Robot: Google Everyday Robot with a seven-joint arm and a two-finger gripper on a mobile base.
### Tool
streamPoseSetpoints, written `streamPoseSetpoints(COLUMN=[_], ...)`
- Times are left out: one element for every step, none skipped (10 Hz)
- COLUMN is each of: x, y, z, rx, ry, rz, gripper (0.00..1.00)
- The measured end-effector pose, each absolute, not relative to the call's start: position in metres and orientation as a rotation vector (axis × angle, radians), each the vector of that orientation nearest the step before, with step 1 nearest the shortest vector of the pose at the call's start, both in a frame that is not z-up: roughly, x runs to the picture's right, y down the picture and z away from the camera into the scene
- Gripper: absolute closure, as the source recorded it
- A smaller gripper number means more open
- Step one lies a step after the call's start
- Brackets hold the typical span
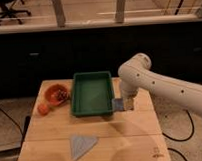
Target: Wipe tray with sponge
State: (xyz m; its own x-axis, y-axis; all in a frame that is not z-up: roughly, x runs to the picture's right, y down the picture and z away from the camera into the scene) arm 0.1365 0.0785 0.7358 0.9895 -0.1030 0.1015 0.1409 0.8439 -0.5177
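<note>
A large green tray [80, 95] with raised sides lies on the wooden table [126, 134], left of centre. Just off the tray's right front corner hangs a small dark blue-grey sponge [118, 104], held above the table. My gripper [123, 103] points down from the white arm and is shut on the sponge. The sponge sits beside the tray's right rim, outside it.
A round orange bowl [56, 93] with dark bits stands left of the tray, and a small orange ball [43, 108] lies in front of it. A pale grey-blue triangular cloth [81, 144] lies near the table's front. A dark cabinet runs behind the table.
</note>
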Motion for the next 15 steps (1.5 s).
streamPoseSetpoints(x=[0.136,0.134,0.134,0.133,0.129,0.13,0.131,0.129,0.126,0.119,0.108,0.104,0.104,0.104,0.099], y=[0.07,0.062,0.062,0.047,0.034,0.029,0.029,0.025,0.023,0.023,0.023,0.021,0.021,0.021,0.02], z=[0.739,0.742,0.742,0.752,0.759,0.76,0.759,0.763,0.767,0.772,0.774,0.775,0.776,0.778,0.783], rx=[-0.548,-0.544,-0.544,-0.528,-0.515,-0.509,-0.512,-0.509,-0.509,-0.509,-0.508,-0.507,-0.507,-0.507,-0.508], ry=[-0.072,-0.076,-0.076,-0.086,-0.094,-0.093,-0.093,-0.099,-0.104,-0.111,-0.118,-0.12,-0.123,-0.126,-0.133], rz=[-0.132,-0.137,-0.137,-0.153,-0.17,-0.18,-0.18,-0.187,-0.196,-0.208,-0.222,-0.233,-0.24,-0.244,-0.254], gripper=[1.0,1.0,1.0,1.0,1.0,1.0,1.0,1.0,1.0,1.0,1.0,1.0,1.0,1.0,1.0])
